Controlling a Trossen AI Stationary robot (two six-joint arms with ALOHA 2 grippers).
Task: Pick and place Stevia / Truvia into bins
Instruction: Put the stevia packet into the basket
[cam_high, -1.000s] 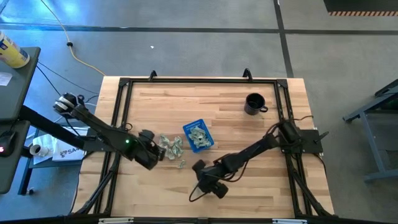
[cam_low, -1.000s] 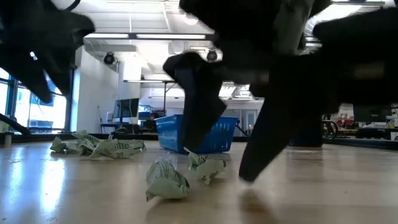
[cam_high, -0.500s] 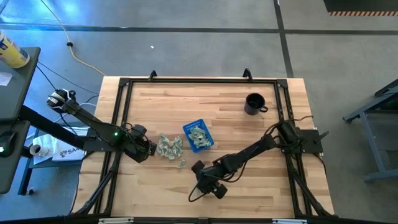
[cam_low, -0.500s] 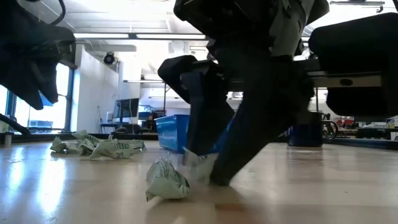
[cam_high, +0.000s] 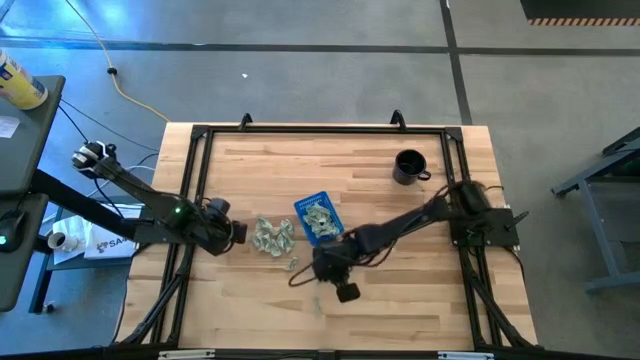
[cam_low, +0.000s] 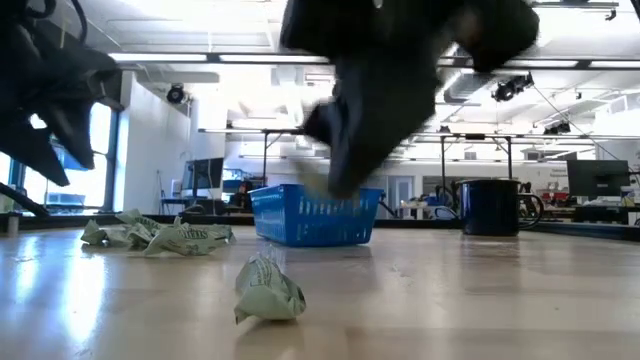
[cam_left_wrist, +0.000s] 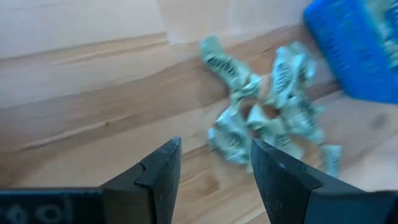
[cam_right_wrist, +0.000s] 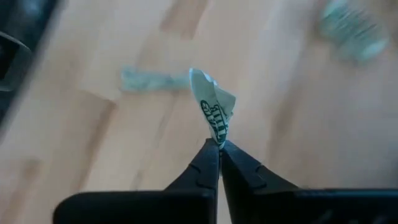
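Note:
Several crumpled pale green Stevia packets (cam_high: 272, 235) lie in a loose pile on the wooden table, left of the blue tray (cam_high: 318, 218), which has packets inside. One more packet (cam_low: 265, 290) lies alone nearer the front. My right gripper (cam_high: 322, 265), just in front of the tray, is shut on a single packet (cam_right_wrist: 214, 112) and raised above the table. My left gripper (cam_left_wrist: 214, 168) stands open to the left of the pile (cam_left_wrist: 267, 112), with nothing between its fingers. My right gripper pinches the packet by one end (cam_right_wrist: 217, 138), between the very tips of its two fingers. The packet sticks out beyond the fingertips, crumpled and lifted clear of the table.
A black mug (cam_high: 408, 167) stands at the far right of the table. A black frame (cam_high: 200, 135) runs around the table's edges. The wood to the right of the tray is bare.
My right gripper has shut on the packet that lay in front of the tray and lifted it clear of the table. My left gripper has drawn back from the pile toward the table's left edge, staying open.

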